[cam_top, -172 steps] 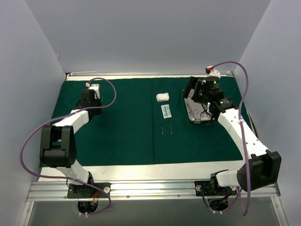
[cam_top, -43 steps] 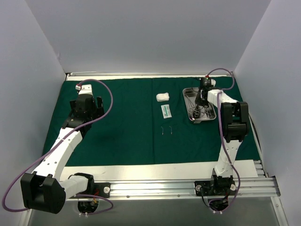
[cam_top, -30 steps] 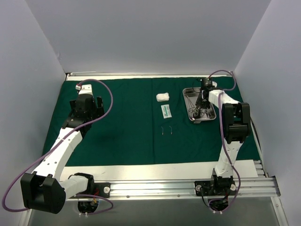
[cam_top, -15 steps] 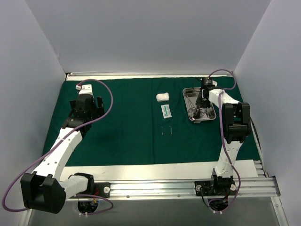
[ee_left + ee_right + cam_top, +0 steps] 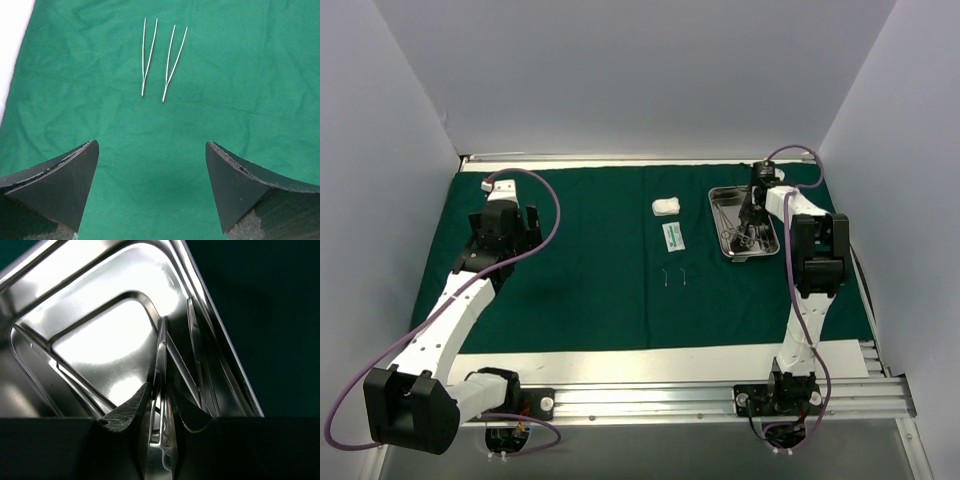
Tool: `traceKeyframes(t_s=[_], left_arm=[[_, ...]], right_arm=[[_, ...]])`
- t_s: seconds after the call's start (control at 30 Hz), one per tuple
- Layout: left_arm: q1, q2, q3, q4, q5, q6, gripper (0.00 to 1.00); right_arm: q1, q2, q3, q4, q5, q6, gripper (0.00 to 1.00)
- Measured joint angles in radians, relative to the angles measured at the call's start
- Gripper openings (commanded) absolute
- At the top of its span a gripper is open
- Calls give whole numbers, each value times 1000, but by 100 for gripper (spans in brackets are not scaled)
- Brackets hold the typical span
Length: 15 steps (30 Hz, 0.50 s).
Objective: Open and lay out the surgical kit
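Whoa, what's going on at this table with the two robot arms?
A robot is setting out surgical items on a green cloth. Its right claw is down in the steel tray, pinched shut on a thin steel tool inside it. The left claw hangs wide open above the cloth, holding nothing, with two tweezers lying side by side ahead of it. A white gauze wad and a small packet are already laid out in the middle.
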<state>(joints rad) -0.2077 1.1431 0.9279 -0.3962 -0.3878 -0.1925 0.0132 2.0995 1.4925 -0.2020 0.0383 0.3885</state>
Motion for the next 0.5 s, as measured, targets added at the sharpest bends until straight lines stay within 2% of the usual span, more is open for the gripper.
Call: traceKeyframes(t_s=[0.5], left_arm=[[0,0,0,1,6,13,98]], right_arm=[[1,57,99,-82,19,-3,22]])
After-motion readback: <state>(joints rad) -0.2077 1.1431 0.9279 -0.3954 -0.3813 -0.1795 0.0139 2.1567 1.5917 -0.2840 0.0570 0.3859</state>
